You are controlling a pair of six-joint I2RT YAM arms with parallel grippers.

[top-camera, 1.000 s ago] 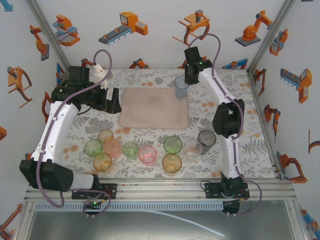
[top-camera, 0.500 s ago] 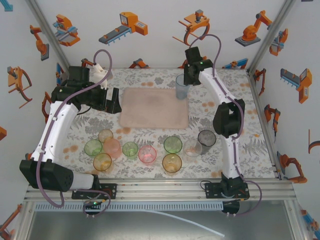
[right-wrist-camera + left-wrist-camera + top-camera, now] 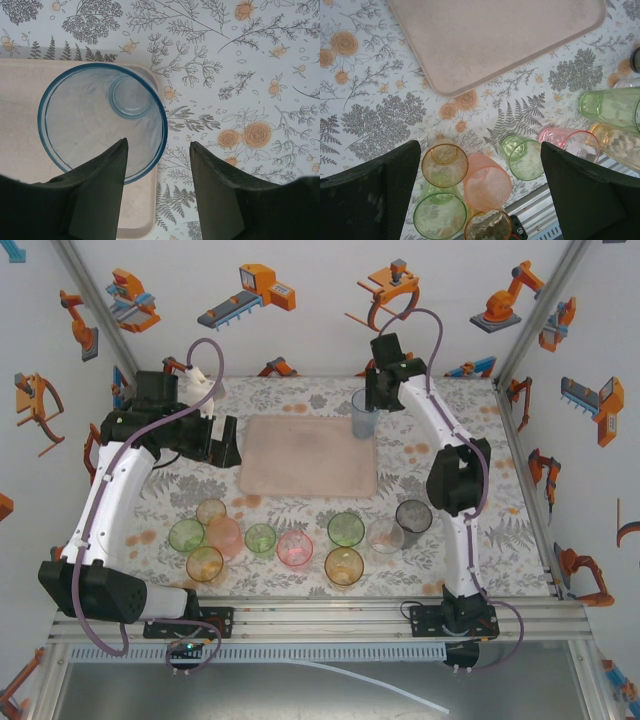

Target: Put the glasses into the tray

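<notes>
blue glass released in the tray corner

the pale blue glass (image 3: 100, 120) stands upright in the far right corner of the tray (image 3: 20, 125), with its base just inside the rim. a second ago my right hand (image 3: 158, 142) was pinching its wall. now the fingers have parted about halfway, the wall stands between them and i hold nothing. i judge this first glass is delivered. ten other glasses (image 3: 295, 547) wait on the surface (image 3: 375, 110) below my left hand (image 3: 480, 145), which is wide open and empty.

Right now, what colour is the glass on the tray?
Pale blue glass, clearest in right wrist view.
</notes>
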